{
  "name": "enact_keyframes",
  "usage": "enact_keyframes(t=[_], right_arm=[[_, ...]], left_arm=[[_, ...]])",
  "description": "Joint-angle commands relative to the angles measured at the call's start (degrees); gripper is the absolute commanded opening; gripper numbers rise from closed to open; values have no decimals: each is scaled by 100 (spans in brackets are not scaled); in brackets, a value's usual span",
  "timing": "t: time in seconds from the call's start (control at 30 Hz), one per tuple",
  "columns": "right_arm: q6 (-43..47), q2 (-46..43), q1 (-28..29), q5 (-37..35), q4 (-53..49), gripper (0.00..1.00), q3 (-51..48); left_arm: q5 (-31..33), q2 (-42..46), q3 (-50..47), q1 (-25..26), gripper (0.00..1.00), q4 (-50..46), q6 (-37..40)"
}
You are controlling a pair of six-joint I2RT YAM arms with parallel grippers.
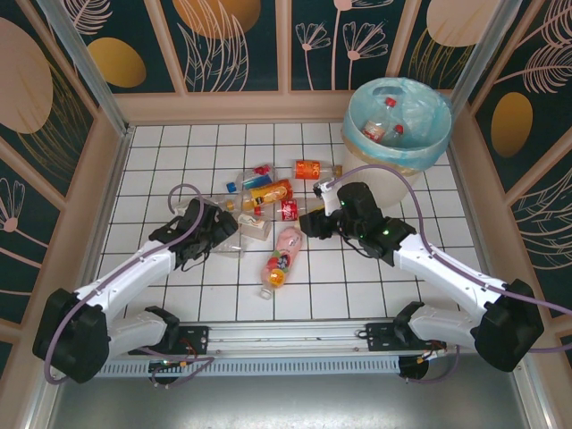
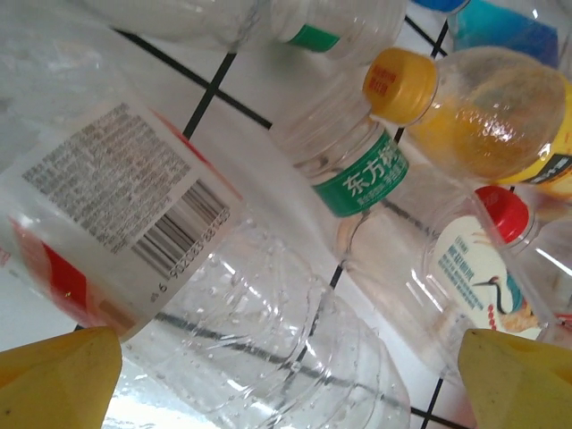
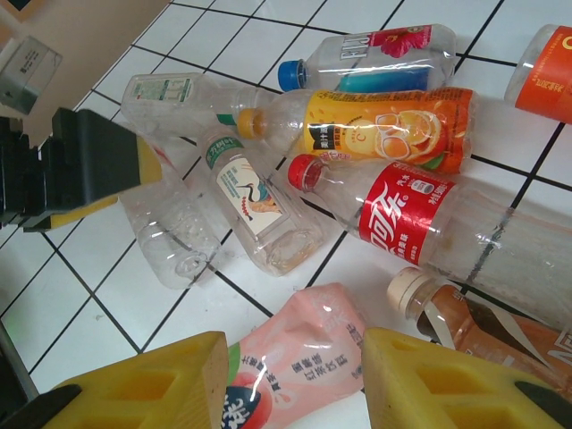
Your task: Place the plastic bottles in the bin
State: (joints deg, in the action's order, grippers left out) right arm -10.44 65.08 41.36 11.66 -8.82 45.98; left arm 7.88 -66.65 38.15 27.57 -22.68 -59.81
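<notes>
White-tiled tabletop (image 1: 161, 268) with black grid lines, walled by dark floral panels (image 1: 232, 45). One cream bin (image 1: 427, 164) with a blue liner stands at the far right corner, with at least two bottles inside. Roughly ten plastic bottles (image 1: 268, 192) lie crowded mid-table, many touching. Over them, the left claw (image 2: 290, 375) gapes wide astride a clear bottle (image 2: 268, 322), gripping nothing. Opposite, the right claw (image 3: 295, 349) is part open above a pink bottle (image 3: 304, 322), and a brown bottle (image 3: 483, 331) lies just beside it.

Plastic bottles (image 1: 268, 201) lie on their sides, clustered mid table (image 1: 179, 286): clear, orange, pink, brown, red-labelled. Round cream bin (image 1: 391, 183), lined light blue, upright far right, a few bottles inside.
</notes>
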Motion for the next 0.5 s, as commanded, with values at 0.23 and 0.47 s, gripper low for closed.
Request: enact_keyframes(t=[0.23, 0.47], right_arm=[[77, -232, 46, -137, 191, 45, -201], [156, -371, 42, -176, 345, 45, -375]], left_arm=[[446, 141, -106, -33, 98, -62, -298], [167, -274, 93, -33, 98, -182, -418]])
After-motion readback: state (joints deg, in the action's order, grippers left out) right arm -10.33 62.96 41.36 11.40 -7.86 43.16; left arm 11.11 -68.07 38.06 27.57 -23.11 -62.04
